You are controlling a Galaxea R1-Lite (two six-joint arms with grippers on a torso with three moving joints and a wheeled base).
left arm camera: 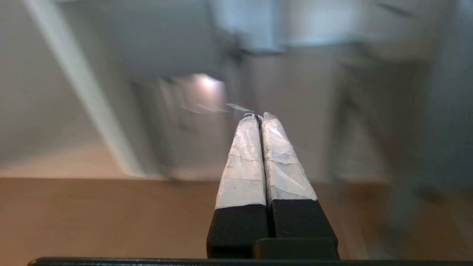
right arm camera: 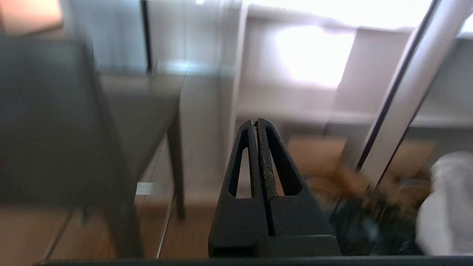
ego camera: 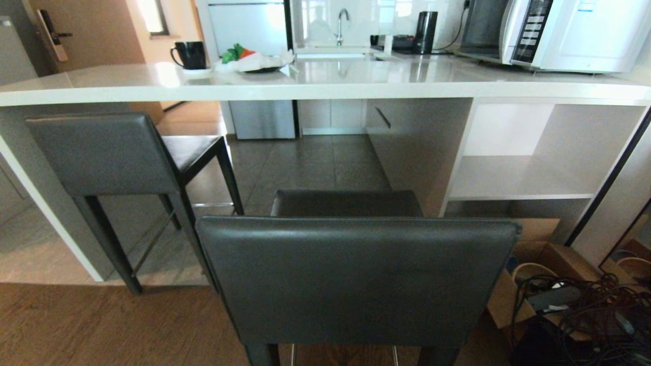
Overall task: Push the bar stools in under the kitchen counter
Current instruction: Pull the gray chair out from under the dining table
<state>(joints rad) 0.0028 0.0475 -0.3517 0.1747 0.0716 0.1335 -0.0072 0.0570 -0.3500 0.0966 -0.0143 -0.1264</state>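
Head view showed the near bar stool (ego camera: 356,279) judged stiff, best pushed at its backrest, both hands pinched closed, empty.

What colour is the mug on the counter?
Black; the mug stands on the kitchen counter, clearest in the head view.

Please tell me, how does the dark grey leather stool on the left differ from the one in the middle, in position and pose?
The left dark grey leather bar stool stands farther away, its seat partly under the glossy white stone kitchen counter; the middle bar stool stands nearer the camera, its seat clear of the counter edge. The left stool is turned at an angle, while the middle stool faces the counter squarely. Both share low dark backrests and slim black legs.
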